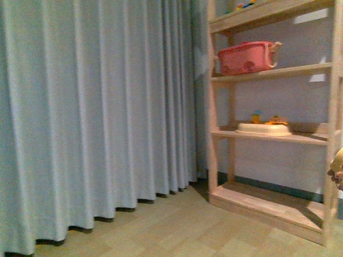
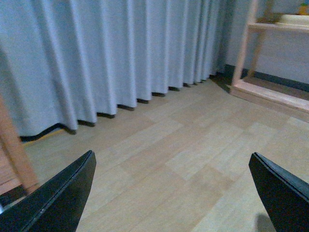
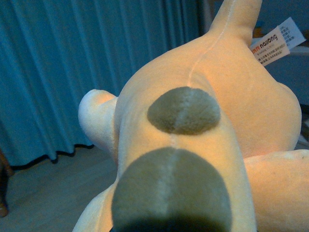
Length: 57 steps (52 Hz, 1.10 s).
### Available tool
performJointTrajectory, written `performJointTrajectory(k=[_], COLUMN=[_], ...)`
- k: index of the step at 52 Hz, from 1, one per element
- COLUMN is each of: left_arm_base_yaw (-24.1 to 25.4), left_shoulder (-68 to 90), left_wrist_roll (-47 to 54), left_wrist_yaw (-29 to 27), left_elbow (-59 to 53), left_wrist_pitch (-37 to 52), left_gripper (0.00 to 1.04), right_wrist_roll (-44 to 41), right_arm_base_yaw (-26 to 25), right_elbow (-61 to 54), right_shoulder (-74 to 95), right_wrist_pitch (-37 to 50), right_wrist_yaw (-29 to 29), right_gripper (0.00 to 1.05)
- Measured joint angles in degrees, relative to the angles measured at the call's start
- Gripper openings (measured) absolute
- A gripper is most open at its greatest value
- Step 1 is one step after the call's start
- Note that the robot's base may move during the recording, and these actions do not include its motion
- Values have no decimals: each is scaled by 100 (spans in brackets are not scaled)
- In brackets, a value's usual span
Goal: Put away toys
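Observation:
The plush toy (image 3: pixel 207 140) fills the right wrist view: soft yellow-orange body with grey-brown patches, a pointed fin and a paper tag (image 3: pixel 276 41). My right gripper is shut on it; its fingers are hidden behind the toy. In the front view a bit of the toy (image 1: pixel 337 166) shows at the right edge, beside the wooden shelf unit (image 1: pixel 268 139). My left gripper (image 2: pixel 174 193) is open and empty, its dark fingertips (image 2: pixel 63 193) wide apart above the wooden floor.
The shelf unit holds a pink basket (image 1: pixel 247 57) on an upper shelf and a white tray (image 1: pixel 263 128) with small toys on the middle shelf. Its bottom shelf (image 1: pixel 268 201) is bare. A grey curtain (image 1: pixel 96 118) covers the left. A wooden leg (image 2: pixel 14 150) stands near my left gripper.

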Motion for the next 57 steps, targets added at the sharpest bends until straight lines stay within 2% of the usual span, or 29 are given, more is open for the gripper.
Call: performJointTrajectory(k=[57], left_arm_base_yaw=[-7], left_shoulder=[0], left_wrist_roll=[-2], left_wrist_yaw=[-15], left_elbow=[0], left_wrist_pitch=[0], left_gripper=[98], right_wrist_roll=[0], right_arm_base_yaw=[-4], right_elbow=[0], right_shoulder=[-7], right_wrist_pitch=[0], right_wrist_yaw=[-20], right_gripper=[11])
